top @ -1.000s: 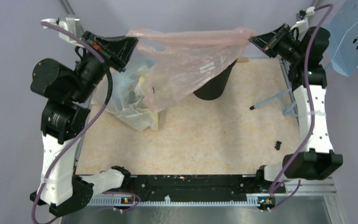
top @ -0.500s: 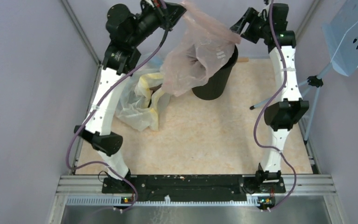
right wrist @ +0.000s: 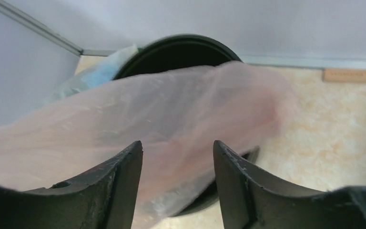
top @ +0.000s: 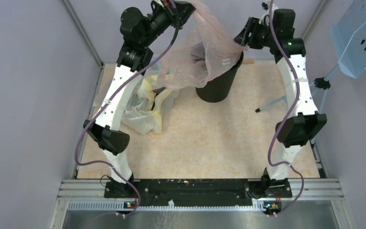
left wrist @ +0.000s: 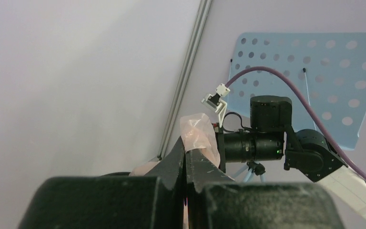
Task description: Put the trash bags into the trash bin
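Hanging over the mouth of the trash bin [top: 218, 86], the pink trash bag [top: 205, 52] spills its lower folds down the bin's left side, above the table [top: 209, 138]. Your left gripper [left wrist: 185, 151], raised high, is clamped tight on the bag's top edge; your right gripper [right wrist: 177, 157] stands with fingers apart, the film stretched just beyond them, unpinched. A heap of clear and yellowish bags [top: 140, 107] lies left of the bin.

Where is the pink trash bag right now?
In the top view, the pink trash bag hangs at the far middle from the shut left gripper, draping over the trash bin, with the open right gripper to its right.
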### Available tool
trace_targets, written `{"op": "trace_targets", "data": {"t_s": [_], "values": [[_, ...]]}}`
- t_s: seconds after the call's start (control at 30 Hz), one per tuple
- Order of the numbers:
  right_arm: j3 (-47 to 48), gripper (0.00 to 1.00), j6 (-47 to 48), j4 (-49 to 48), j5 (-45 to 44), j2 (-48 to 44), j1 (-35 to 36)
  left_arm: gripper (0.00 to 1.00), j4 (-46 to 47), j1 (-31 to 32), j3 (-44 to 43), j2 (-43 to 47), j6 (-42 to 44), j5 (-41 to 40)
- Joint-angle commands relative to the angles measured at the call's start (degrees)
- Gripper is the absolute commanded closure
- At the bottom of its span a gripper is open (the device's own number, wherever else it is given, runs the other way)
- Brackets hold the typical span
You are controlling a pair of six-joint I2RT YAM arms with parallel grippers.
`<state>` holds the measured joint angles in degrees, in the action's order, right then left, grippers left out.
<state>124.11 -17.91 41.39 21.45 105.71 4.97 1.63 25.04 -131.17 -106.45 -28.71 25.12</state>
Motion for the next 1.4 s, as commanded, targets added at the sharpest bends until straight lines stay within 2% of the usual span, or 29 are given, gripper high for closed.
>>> {"op": "trace_targets", "data": {"t_s": [0.0, 0.17, 0.27, 0.5, 0.67, 0.9, 1.17, 1.27, 1.37], "values": [[8.2, 0.5, 3.0, 0.0, -0.2, 4.7, 4.5, 1.0, 7.5, 0.0, 3.6, 5.0, -2.0, 0.8], [9.6, 0.83, 1.6, -0.5, 0.0, 9.7, 7.2, 1.0, 9.3, 0.1, 5.8, 5.5, -3.7, 1.2], [9.8, 0.97, 1.0, -0.7, 0.9, 11.8, 9.2, 1.0, 10.6, 0.1, 5.4, 4.4, -4.8, 1.6], [9.6, 1.0, -0.8, -1.9, 2.4, 13.9, 13.2, 1.0, 13.5, 0.5, 4.9, 2.7, -7.1, 1.8], [9.9, 1.0, -0.7, -0.2, -4.8, 12.8, 11.6, 1.0, 14.3, 1.5, 4.0, 0.0, -7.9, 2.2], [5.6, 0.92, -0.1, -0.1, -6.8, 6.2, 5.2, 1.0, 13.8, 4.5, 3.2, -5.3, -6.5, 1.8], [-6.1, 0.52, 2.3, -5.7, -6.0, -5.9, 2.1, 1.0, 10.8, 7.5, -1.5, -13.2, -2.0, -2.7], [-16.1, 0.42, 3.7, -12.9, -3.1, -13.5, 2.1, 1.0, 10.1, 8.0, -2.8, -15.5, -0.8, -3.5], [-25.2, 0.38, 6.5, -21.7, 3.3, -20.2, 2.1, 1.0, 10.4, 8.1, -2.8, -16.0, -1.1, -3.3]]}}
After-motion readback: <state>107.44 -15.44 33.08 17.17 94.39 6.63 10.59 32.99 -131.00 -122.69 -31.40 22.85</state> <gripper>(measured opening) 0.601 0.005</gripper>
